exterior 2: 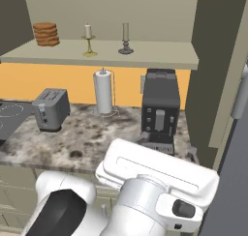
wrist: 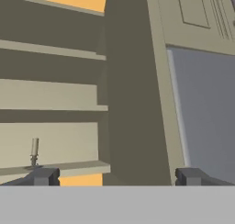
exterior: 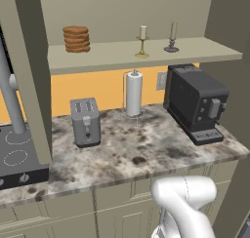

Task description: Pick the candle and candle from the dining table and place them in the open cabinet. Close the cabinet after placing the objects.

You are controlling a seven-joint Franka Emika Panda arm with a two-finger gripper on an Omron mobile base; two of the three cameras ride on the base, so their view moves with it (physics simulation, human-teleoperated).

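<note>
While both candles, the cream candle [exterior: 143, 32] and the greyish candle [exterior: 173, 31], stand on the cabinet shelf [exterior: 112, 55] at upper centre, my fingers [wrist: 44, 176] spread wide, pinching nothing.

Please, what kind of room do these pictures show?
Most likely a kitchen: a grey two-slot toaster and a black coffee machine stand on a mottled stone counter, beside a black cooktop.
</note>
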